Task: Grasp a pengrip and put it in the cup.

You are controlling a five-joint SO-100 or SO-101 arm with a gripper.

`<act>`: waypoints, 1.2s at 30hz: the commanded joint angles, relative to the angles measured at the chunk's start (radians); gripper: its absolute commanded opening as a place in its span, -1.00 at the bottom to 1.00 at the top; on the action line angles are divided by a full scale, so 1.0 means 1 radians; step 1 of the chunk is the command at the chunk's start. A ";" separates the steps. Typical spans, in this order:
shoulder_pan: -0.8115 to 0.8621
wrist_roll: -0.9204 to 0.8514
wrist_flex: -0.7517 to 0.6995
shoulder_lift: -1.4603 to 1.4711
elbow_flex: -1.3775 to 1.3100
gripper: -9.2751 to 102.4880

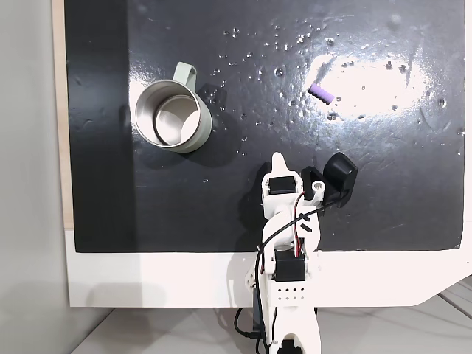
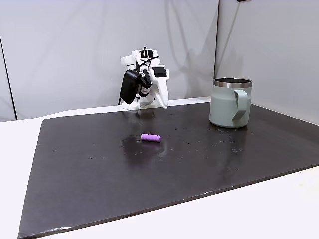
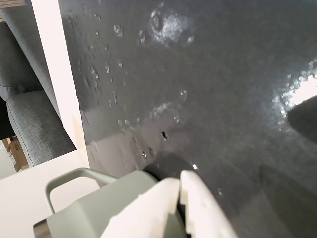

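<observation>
A: Fingers first. In the wrist view the two white fingers [image 3: 190, 208] lie pressed together, tips meeting, nothing between them. The gripper [image 2: 160, 97] hangs folded back near the arm's base, above the far edge of the black mat [image 2: 99, 169].

B: Pengrip position?

A: The pengrip [image 2: 150, 138] lies on its side on the mat, out in the open, well apart from the fingers. In a fixed view from above it sits in the bright glare patch [image 1: 320, 92], right of the cup [image 1: 172, 115].

B: Cup?

A: Upright, mouth open, handle [image 2: 240, 103] facing the camera in the side view; well apart from the pengrip.

B: Handling estimate?

A: Judged light and soft, ribbed tube, likely to squash and to roll along the glossy mat. Best taken across its short width, at mid-length, fingers straddling it. The worktop [image 2: 279, 209] beyond the mat is white.
</observation>
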State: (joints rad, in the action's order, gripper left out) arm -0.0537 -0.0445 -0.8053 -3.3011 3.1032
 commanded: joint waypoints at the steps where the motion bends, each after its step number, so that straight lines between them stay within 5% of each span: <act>1: -0.023 -0.014 0.034 -0.015 -0.003 -0.83; 25: 0.025 -0.117 -0.043 -0.012 -0.153 -0.84; 36: 0.187 -0.126 0.126 0.871 -0.666 -0.84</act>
State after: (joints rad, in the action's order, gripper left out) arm 0.0874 -0.1733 -0.7240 -2.6783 2.6430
